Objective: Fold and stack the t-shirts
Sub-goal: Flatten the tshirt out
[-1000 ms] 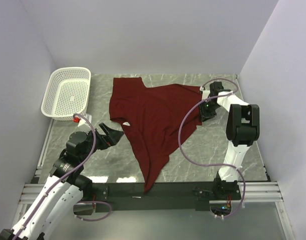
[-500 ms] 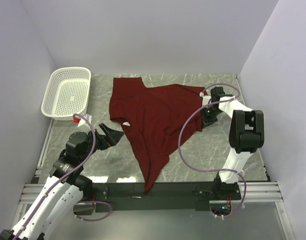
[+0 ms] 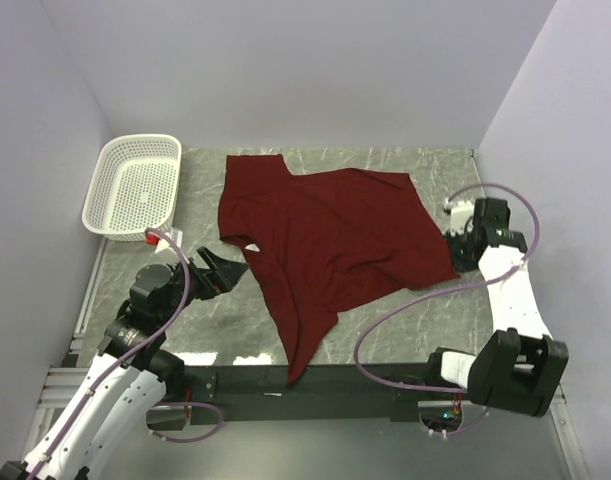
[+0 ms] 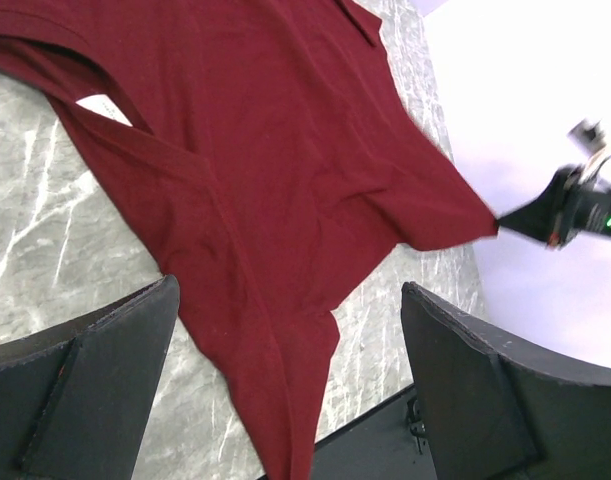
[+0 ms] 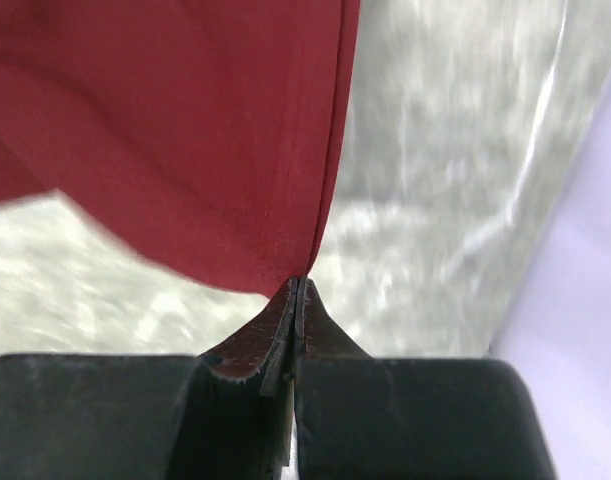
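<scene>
My right gripper is clenched on one corner of the maroon t-shirt. In my right wrist view the two fingers meet with only a thin fold of red cloth and its hem pinched between their tips. That hand sits close to the right edge of the table, about midway along it, and the cloth runs out to it in a taut point. From there the shirt spreads leftward across the middle of the table, mostly flat, with a few soft creases. One sleeve reaches toward the far edge near the white basket, which stands in the far left corner, near the cloth but apart from it. The neck opening faces the left side, and its small white label shows just inside it. A long narrow tail of the shirt trails down to the near edge and ends at the dark rail there. My left gripper is over the near left part of the table with its jaws released and spread wide, gripping nothing. Its wrist camera shows the shirt's lower half and bare marble between the two dark fingers. From above, its tips are just beside the shirt's left edge, below the collar, and they do not touch the cloth.
</scene>
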You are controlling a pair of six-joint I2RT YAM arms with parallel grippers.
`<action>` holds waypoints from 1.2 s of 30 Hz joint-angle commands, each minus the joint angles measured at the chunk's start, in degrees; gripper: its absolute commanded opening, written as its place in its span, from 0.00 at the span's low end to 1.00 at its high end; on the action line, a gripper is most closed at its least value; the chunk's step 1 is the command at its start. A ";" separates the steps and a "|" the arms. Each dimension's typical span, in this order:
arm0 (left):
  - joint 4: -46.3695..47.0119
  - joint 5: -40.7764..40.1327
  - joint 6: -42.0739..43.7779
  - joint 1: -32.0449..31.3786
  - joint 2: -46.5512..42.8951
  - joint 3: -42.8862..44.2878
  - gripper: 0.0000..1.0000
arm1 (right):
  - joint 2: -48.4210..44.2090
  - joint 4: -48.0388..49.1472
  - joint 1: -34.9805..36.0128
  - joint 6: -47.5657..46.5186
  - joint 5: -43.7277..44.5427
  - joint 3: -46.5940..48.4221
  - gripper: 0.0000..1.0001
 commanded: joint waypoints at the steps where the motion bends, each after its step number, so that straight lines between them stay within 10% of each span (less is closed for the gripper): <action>1: 3.41 3.23 -0.59 -0.09 2.05 -0.09 0.98 | -3.48 -2.52 -3.12 -6.54 5.56 -5.53 0.00; 21: -0.73 7.46 -10.52 -9.66 19.18 0.44 0.82 | -9.73 1.17 -15.08 -14.46 7.94 -14.32 0.00; 28: -2.91 -12.65 -17.54 -25.03 37.62 11.05 0.73 | -9.38 2.49 -15.87 -14.46 6.00 -16.52 0.00; 36: -26.97 -35.69 -25.90 -29.18 70.84 41.44 0.56 | -9.03 2.84 -16.58 -14.72 4.25 -16.44 0.00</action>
